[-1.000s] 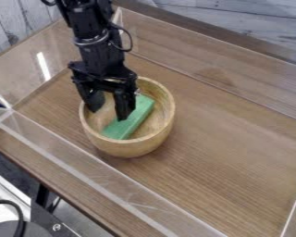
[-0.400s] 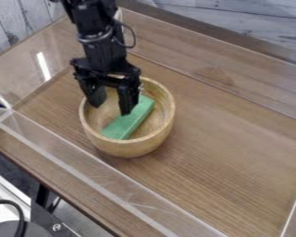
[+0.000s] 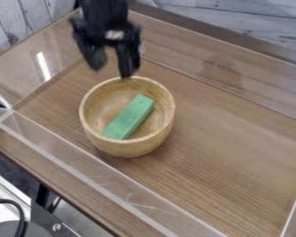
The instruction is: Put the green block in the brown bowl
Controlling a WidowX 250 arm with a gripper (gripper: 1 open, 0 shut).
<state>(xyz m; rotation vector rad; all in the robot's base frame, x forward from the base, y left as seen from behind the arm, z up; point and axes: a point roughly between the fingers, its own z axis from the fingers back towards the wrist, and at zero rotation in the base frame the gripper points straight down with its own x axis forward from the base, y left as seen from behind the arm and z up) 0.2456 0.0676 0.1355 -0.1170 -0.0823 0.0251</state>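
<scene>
The green block (image 3: 130, 116) lies flat inside the brown bowl (image 3: 162, 132), slanted from lower left to upper right, with nothing touching it. The bowl sits on the wooden table, left of centre. My gripper (image 3: 110, 60) hangs above the bowl's far rim, well clear of the block. Its two dark fingers (image 3: 129, 57) point down and stand apart, with nothing between them. The arm rises out of the top of the picture.
The wooden table (image 3: 225, 139) is walled by clear plastic panels; one runs along the front left edge (image 3: 77, 162) and another along the back right. A dark cable and a rounded grey piece of equipment sit beside the table at the lower left (image 3: 15, 218).
The gripper has risen up and away from the bowl, its fingers still apart. The green block stays lying in the bowl, now fully in view.
</scene>
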